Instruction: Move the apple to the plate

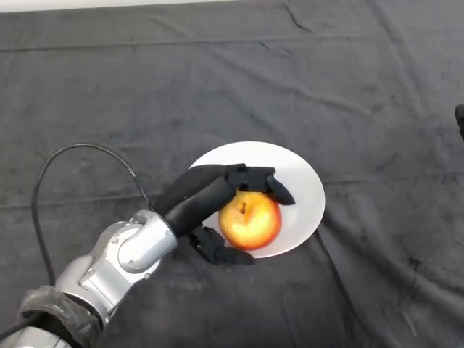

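Note:
A red and yellow apple (pixel 251 220) sits on the near left part of a white plate (pixel 301 181) in the middle of the table. My left hand (pixel 199 197) reaches in from the lower left and is curled round the apple. Its fingers (pixel 261 180) wrap over the apple's far side and its thumb (pixel 221 249) lies against the near side. The apple rests on or just above the plate's surface; I cannot tell which.
The table is covered by a dark, wrinkled cloth (pixel 109 94). A small dark object (pixel 460 119) shows at the right edge of the view.

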